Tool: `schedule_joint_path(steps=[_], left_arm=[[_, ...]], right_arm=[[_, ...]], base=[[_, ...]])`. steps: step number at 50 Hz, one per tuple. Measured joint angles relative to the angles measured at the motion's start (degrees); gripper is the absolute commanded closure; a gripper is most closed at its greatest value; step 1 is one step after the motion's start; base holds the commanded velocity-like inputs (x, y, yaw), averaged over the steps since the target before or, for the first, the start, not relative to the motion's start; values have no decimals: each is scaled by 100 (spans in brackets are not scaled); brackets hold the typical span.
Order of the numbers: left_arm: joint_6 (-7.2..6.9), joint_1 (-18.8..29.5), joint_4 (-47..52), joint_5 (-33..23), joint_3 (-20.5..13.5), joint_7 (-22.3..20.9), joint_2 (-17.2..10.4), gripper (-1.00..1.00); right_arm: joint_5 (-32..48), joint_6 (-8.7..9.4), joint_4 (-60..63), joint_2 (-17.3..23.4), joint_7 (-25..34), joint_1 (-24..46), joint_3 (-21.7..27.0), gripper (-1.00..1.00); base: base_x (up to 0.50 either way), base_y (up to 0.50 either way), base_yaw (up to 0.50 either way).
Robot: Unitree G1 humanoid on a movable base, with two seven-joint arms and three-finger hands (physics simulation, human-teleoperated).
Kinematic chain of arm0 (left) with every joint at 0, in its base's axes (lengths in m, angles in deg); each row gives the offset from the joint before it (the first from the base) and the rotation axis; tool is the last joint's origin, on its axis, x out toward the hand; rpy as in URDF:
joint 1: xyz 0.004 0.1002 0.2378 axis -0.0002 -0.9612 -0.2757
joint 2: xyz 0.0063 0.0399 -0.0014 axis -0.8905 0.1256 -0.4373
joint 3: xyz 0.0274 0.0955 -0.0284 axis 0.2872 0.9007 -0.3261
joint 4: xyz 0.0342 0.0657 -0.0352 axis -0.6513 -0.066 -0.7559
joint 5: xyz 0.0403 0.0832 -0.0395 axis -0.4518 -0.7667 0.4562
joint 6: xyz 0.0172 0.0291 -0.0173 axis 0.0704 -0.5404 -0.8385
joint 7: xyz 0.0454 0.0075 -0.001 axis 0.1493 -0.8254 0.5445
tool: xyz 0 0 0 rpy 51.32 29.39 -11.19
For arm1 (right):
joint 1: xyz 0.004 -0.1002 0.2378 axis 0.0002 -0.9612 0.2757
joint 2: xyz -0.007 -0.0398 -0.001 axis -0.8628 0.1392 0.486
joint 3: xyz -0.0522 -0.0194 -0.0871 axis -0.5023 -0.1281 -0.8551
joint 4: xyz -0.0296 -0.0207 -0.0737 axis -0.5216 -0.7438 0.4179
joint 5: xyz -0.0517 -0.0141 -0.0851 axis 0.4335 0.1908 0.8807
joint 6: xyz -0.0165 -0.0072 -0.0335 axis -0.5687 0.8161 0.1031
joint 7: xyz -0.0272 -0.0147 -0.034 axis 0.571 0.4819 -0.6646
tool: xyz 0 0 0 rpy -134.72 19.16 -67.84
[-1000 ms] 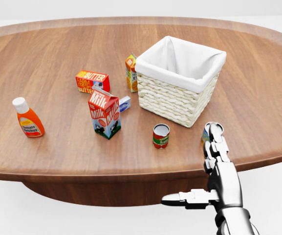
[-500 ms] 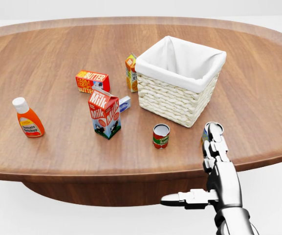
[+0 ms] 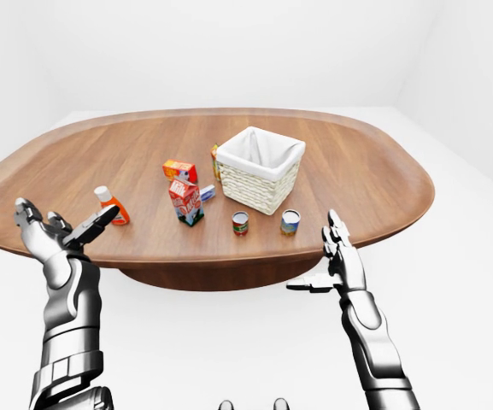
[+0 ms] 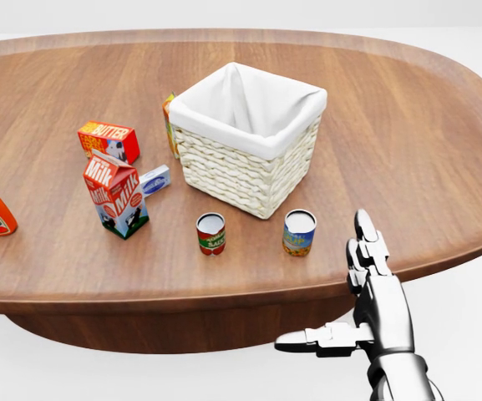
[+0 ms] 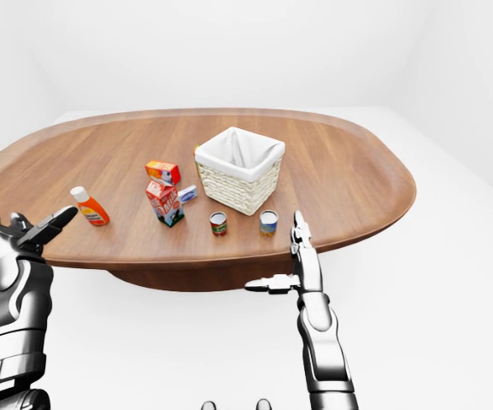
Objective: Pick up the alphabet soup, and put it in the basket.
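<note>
Soup can (image 4: 299, 231) near, seemingly apart from, fingers (image 4: 364, 226)

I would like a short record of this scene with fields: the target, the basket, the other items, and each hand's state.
target: soup can with blue and yellow label, upright on the table, below the basket in the head view
basket: woven basket with white lining, nothing visible inside
nearby can: red-labelled can, left of the soup can, apart from it
other items: milk carton, butter box, ketchup bottle
right hand: open, holding nothing, near the table edge, right of the soup can
left hand: open, holding nothing
</note>
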Motion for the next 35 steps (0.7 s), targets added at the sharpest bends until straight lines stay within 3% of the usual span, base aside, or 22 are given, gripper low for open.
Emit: schedule_joint_path(steps=[4, 10, 20, 35], left_arm=[[13, 3, -18, -13, 3, 2, -13, -100], [66, 27, -118, -54, 20, -1, -25, -100], [98, 46, -187, -74, 29, 1, -39, -100], [129, 54, -220, -57, 36, -27, -44, -100]], right_arm=[[16, 4, 36, -21, 3, -7, -17, -100], [578, -539, 965, -10, 15, -351, -268, -100], [1183, -549, 1722, -44, 72, -587, -490, -100], [1427, -549, 2065, -72, 135, -685, -584, -100]], base=[[0, 0, 0], [0, 0, 0], [0, 0, 0], [0, 0, 0]])
